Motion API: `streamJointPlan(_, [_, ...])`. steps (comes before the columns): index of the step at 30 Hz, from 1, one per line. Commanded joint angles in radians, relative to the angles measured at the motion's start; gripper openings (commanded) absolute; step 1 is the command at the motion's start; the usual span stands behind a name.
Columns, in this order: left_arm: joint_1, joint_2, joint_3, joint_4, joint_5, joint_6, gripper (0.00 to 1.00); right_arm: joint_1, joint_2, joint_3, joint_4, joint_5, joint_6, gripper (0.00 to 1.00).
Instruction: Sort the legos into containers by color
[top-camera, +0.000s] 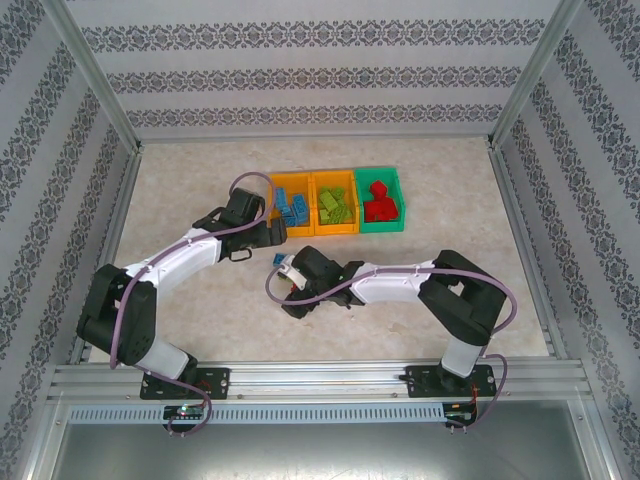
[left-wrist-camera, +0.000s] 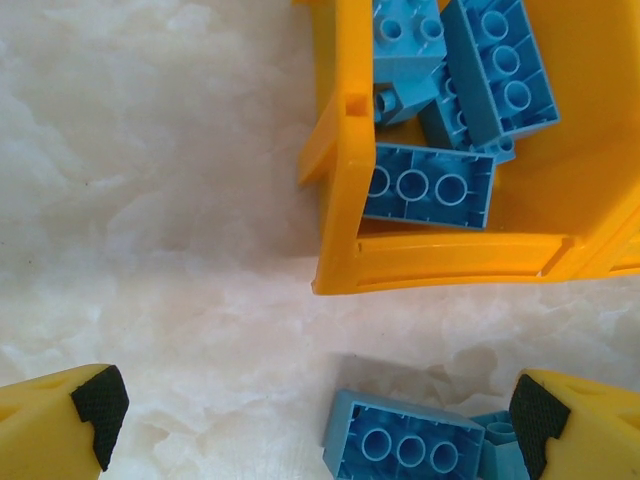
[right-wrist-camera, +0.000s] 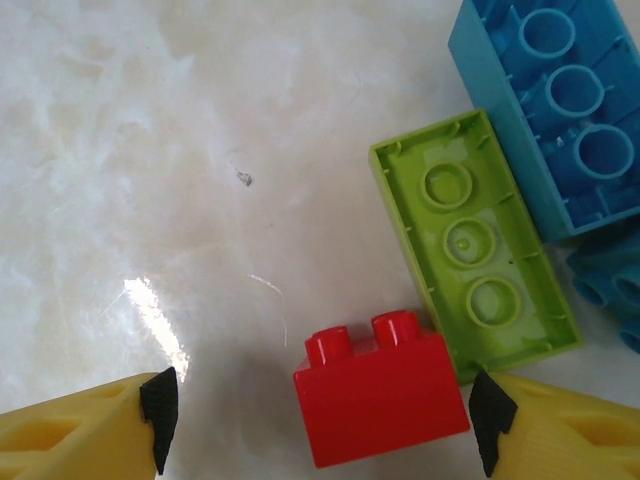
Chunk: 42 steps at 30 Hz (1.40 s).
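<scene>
Jaws of our right gripper (right-wrist-camera: 325, 422), open, straddle the red lego (right-wrist-camera: 380, 405), lower frame, for pickup; left gripper (left-wrist-camera: 315, 412) wide, empty.

3 bins joined in a row, far centre. L orange bin (top-camera: 291, 177) holds blue legos (left-wrist-camera: 428, 186), piled, several hollow side up. Mid orange bin (top-camera: 334, 175) holds lime legos (top-camera: 335, 207). R green bin (top-camera: 381, 169) holds red legos (top-camera: 380, 203). Loose bricks lie just near of the L bin: red brick (right-wrist-camera: 380, 400) w/ 2 studs showing; lime brick (right-wrist-camera: 470, 245) flat, hollow side up, touching the red; loose blue brick (right-wrist-camera: 560, 110) hollow side up, against the lime.
</scene>
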Motion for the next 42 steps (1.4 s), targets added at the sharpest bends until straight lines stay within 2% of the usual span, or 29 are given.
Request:
streamJointPlan(1, [0.011, -0.038, -0.023, 0.044, 0.007, -0.013, 1.00, 0.011, 0.026, 0.031, 0.007, 0.029, -0.018, 0.77])
streamJointPlan(12, [0.013, -0.052, -0.034, 0.041, 0.009, -0.012, 1.00, 0.021, 0.046, 0.045, -0.010, 0.021, -0.034, 0.56])
streamJointPlan(20, [0.014, -0.053, -0.032, 0.038, 0.004, -0.011, 1.00, 0.029, 0.045, 0.032, -0.022, 0.065, -0.029, 0.41])
streamJointPlan(31, [0.013, -0.049, -0.056, 0.033, 0.000, 0.000, 1.00, 0.014, -0.088, -0.035, 0.011, 0.080, 0.000, 0.34])
streamJointPlan(37, [0.012, -0.075, -0.080, 0.036, 0.004, 0.011, 1.00, -0.133, -0.253, -0.102, 0.058, -0.038, 0.040, 0.32])
streamJointPlan(42, [0.007, -0.096, -0.096, 0.013, 0.003, 0.038, 1.00, -0.373, -0.340, -0.090, 0.067, -0.132, 0.102, 0.30])
